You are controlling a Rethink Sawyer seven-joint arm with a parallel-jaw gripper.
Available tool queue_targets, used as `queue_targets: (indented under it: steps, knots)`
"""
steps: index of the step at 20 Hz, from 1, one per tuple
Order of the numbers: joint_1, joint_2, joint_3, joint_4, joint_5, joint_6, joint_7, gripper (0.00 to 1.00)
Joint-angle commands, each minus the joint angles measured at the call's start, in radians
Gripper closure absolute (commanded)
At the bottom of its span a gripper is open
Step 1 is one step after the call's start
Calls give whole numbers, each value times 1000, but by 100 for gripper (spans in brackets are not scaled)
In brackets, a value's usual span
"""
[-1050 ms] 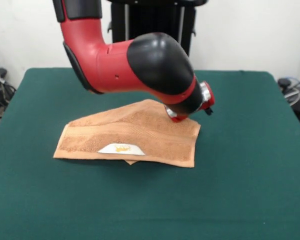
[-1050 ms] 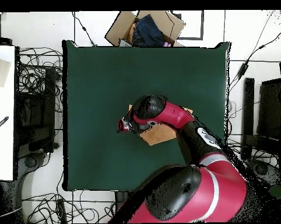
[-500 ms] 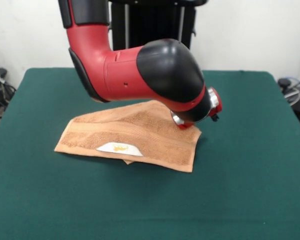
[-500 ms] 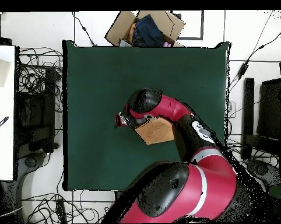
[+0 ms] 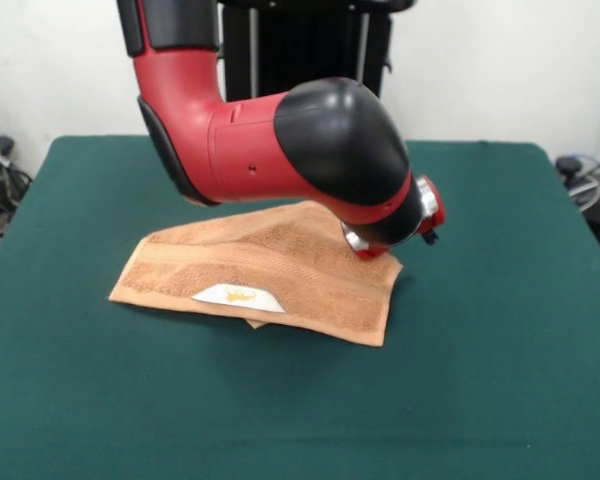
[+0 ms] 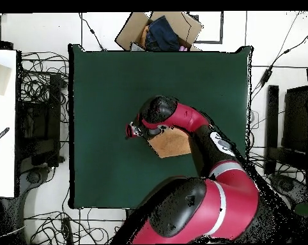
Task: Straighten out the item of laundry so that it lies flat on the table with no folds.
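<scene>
The item of laundry (image 5: 270, 265) is an orange-tan towel lying mid-table, folded over on itself, with a white label (image 5: 240, 296) on its near edge. Its far right corner is raised off the dark green table (image 5: 500, 300). My gripper (image 5: 368, 248) is at that raised corner, shut on the cloth, and the bulky black and red wrist covers most of it. From overhead only a patch of the towel (image 6: 172, 143) shows beside the arm, and the gripper shows at the arm's end.
A cardboard box (image 6: 160, 30) with dark cloth in it stands just past the table's (image 6: 105, 96) top edge in the overhead view. Cables lie on the floor on both sides. A white surface (image 6: 3, 121) runs along the left.
Between a second and half a second ago the arm shifted slightly right and towards the front camera, and the towel's right side moved with it. Nothing has moved since.
</scene>
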Motion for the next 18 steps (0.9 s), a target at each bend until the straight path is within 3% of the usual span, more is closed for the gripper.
queue_targets:
  steps: [1,10,18]
  knots:
    - [33,19,9,-113,13,62,117,0]
    - [47,50,4,-178,19,93,127,0]
    - [50,135,-3,-325,19,192,118,0]
